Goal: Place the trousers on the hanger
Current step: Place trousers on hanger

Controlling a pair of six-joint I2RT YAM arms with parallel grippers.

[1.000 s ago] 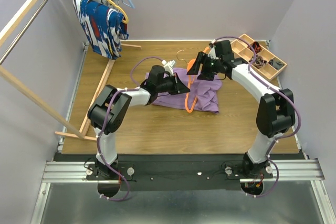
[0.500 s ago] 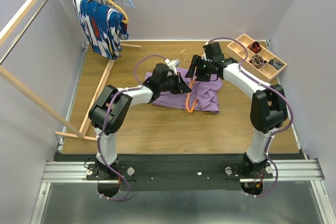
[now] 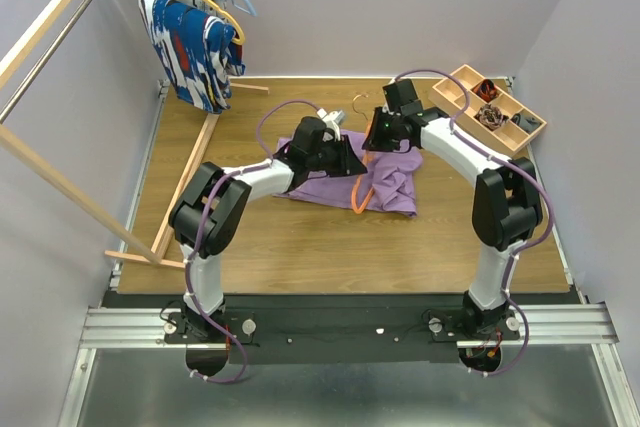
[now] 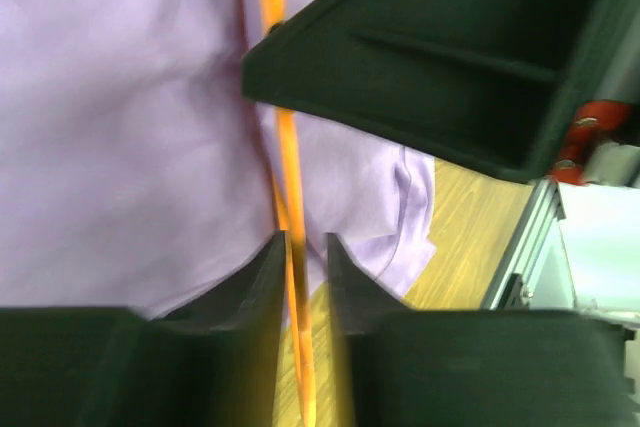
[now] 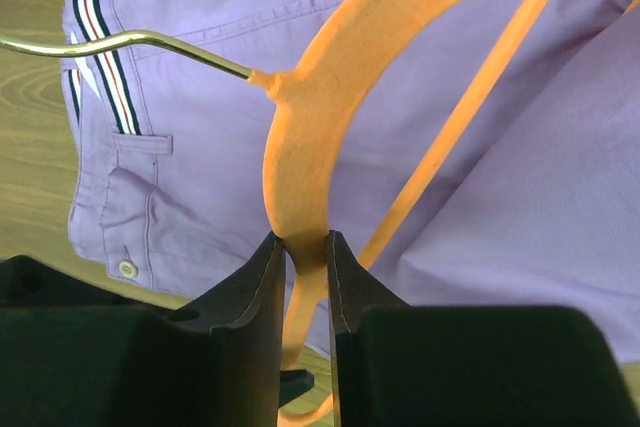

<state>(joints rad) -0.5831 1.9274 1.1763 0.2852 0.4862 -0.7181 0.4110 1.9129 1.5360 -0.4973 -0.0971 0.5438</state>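
1. Lilac trousers (image 3: pixel 390 187) lie crumpled on the wooden desk (image 3: pixel 300 247), about in its middle, between my 2 arms.
2. The orange hanger (image 5: pixel 300 147) lies on top of the trousers. From the top camera I see its near end, coming out over the near edge of the cloth, and its metal hook with a bit of the shoulder beyond the right tool. Part of the rest is hidden under the 2 tools.
3. The right tool (image 5: pixel 303 239) is pinching the hanger. Its 2 fingers press on both sides of the broad curved shoulder, a little below the place where the metal hook (image 5: pixel 130 42) enters the plastic.
4. In the right wrist camera the hook runs to the left and crosses over the striped waistband (image 5: pixel 92 27). Below the waistband I see a pocket and 1 small button (image 5: pixel 126 269).
5. The left tool (image 4: pixel 306 242) is a little spread. The thin bar of the hanger passes between its 2 fingers, close to one finger, with a small gap to the other, so the bar is not clamped. This view is blurred, and I cannot tell if the bar touches that finger.
6. Both tools are low over the trousers and near each other: the left one over the left part of the cloth, the right one at its far edge.
7. At the far left stands a wooden rack (image 3: pixel 48 12) with a blue, white and red patterned garment (image 3: pixel 190 47) hanging on it.
8. In the far right corner lies a wooden tray (image 3: pixel 458 92) with several compartments, and some of them hold small dark things.
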